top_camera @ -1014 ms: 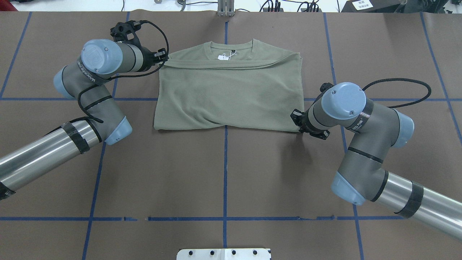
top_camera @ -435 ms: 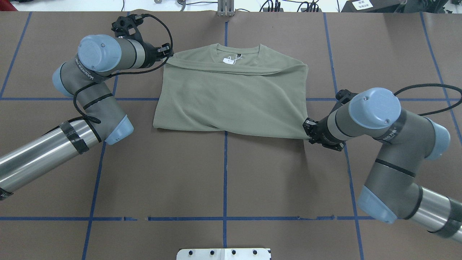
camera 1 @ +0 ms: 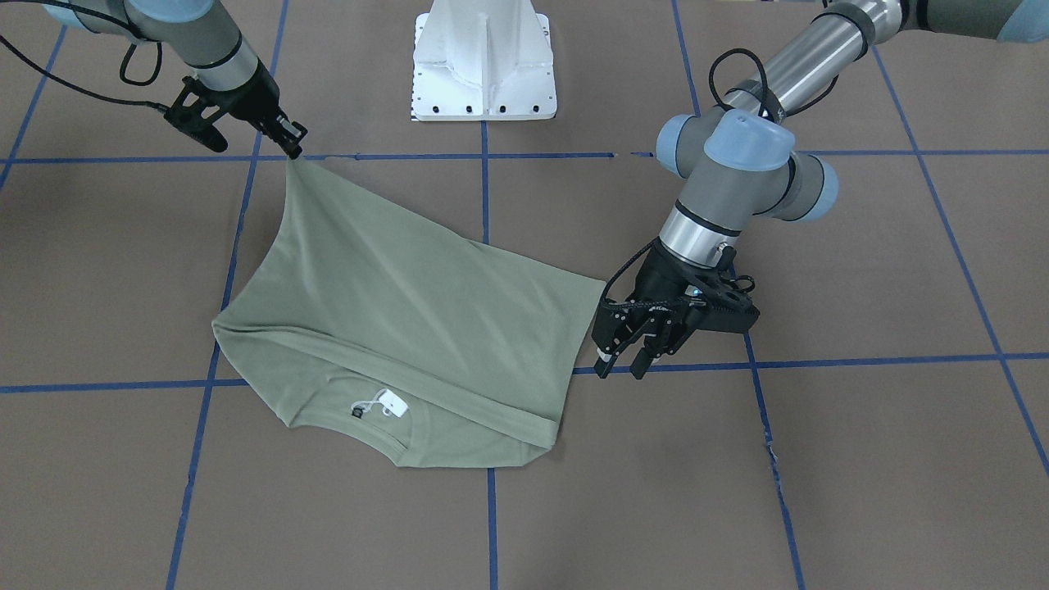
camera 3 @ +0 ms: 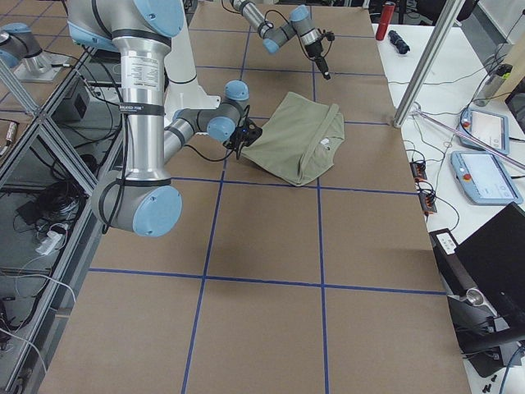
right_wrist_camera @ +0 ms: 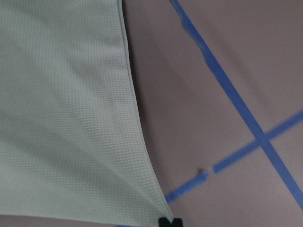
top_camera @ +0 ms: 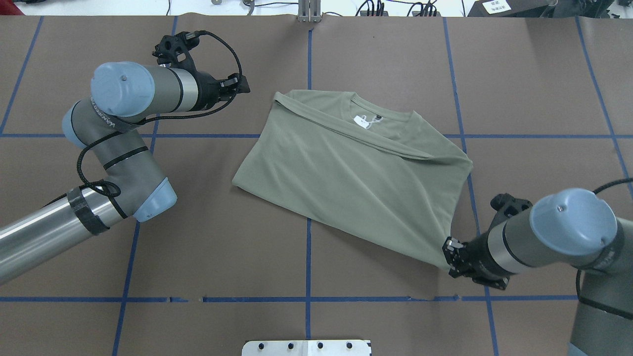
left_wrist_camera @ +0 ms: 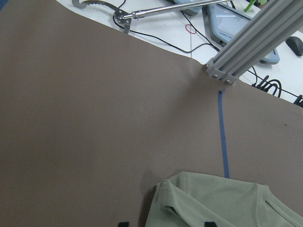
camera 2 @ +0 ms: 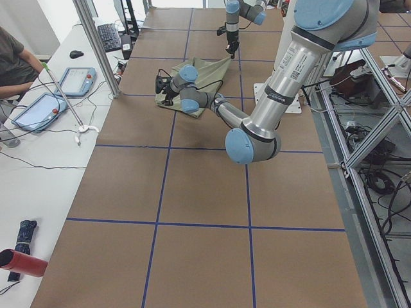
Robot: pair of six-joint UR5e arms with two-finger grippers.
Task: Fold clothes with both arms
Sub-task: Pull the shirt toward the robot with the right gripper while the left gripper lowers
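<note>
The sage-green shirt lies folded and skewed on the brown table, its neckline and white tag on the far side. My right gripper is shut on the shirt's near right hem corner, which is pulled taut and slightly raised; the front view shows the same pinch by the right gripper on the shirt. In the right wrist view the cloth narrows to a point at the fingertips. My left gripper stands open, just off the shirt's far left shoulder corner. The front view shows the left gripper with spread fingers beside the cloth edge.
Blue tape lines divide the brown table cover. The white pedestal base stands at the robot's edge. An aluminium post and cables sit beyond the far edge. A seated person and tablets are at the side bench.
The left gripper rose away from the shoulder corner and opened slightly more. The right gripper pulled the hem corner toward the robot and rightward, so the shirt slid right and turned.
</note>
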